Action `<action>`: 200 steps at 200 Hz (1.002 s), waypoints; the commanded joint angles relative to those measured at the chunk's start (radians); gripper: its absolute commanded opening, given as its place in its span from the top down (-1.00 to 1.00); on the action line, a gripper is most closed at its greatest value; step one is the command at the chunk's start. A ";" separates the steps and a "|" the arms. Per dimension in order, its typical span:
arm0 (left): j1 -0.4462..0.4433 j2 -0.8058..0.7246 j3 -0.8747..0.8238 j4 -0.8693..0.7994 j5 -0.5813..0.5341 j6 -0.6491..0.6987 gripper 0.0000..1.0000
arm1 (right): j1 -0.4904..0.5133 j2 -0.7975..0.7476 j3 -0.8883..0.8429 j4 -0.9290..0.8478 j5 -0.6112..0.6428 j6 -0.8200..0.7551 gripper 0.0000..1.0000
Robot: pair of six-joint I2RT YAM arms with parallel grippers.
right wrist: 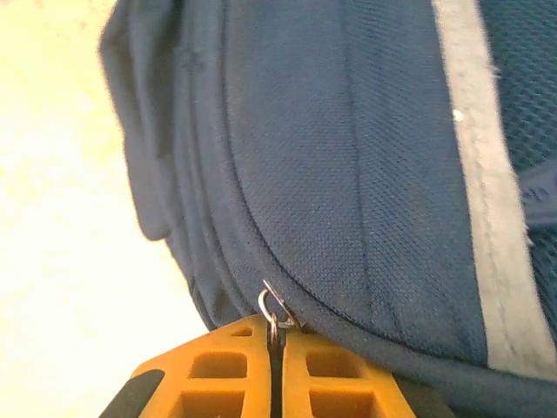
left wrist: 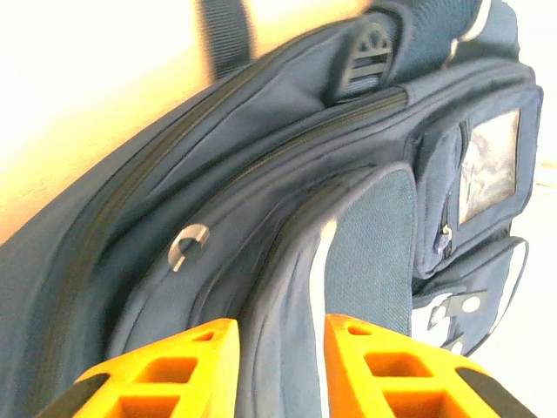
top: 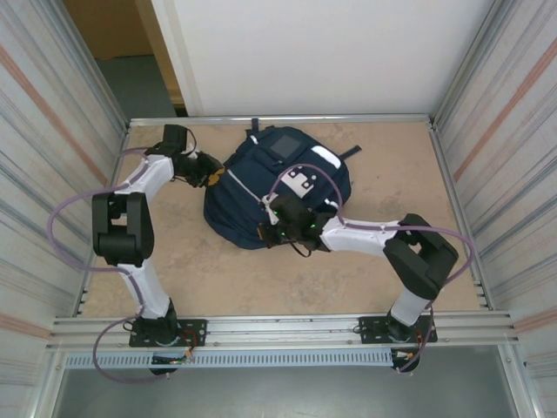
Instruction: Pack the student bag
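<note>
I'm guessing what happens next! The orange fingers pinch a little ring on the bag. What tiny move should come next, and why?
Probably the right gripper should tug the ring gently along the seam. It is shut on the ring at the edge of the bag, and the left gripper sits open against the bag's side.

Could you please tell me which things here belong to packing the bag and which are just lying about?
Job: student bag; zipper pull, pinched in the right gripper; left gripper, open at the bag's side.
Just there: table; ribbed side walls.
</note>
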 commanded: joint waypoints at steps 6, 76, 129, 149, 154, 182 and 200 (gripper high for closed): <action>-0.001 -0.181 -0.111 -0.118 -0.045 0.026 0.36 | 0.000 0.038 0.057 0.087 -0.063 -0.004 1.00; -0.145 -0.315 -0.327 0.004 -0.064 -0.102 0.24 | 0.047 0.122 0.117 0.138 -0.149 0.020 1.00; -0.202 -0.236 -0.401 0.222 -0.030 -0.204 0.37 | 0.061 0.097 0.093 0.144 -0.106 0.026 1.00; -0.195 -0.216 -0.409 0.232 -0.010 -0.193 0.49 | 0.052 0.078 0.056 0.154 -0.084 0.025 1.00; -0.194 -0.214 -0.411 0.233 -0.007 -0.188 0.56 | 0.048 0.076 0.052 0.148 -0.084 0.024 1.00; -0.177 -0.218 -0.407 0.196 0.018 -0.150 1.00 | 0.036 0.022 0.009 0.057 -0.012 -0.034 1.00; -0.155 -0.232 -0.389 0.131 0.010 -0.105 1.00 | 0.024 -0.024 -0.033 -0.030 0.064 -0.119 0.98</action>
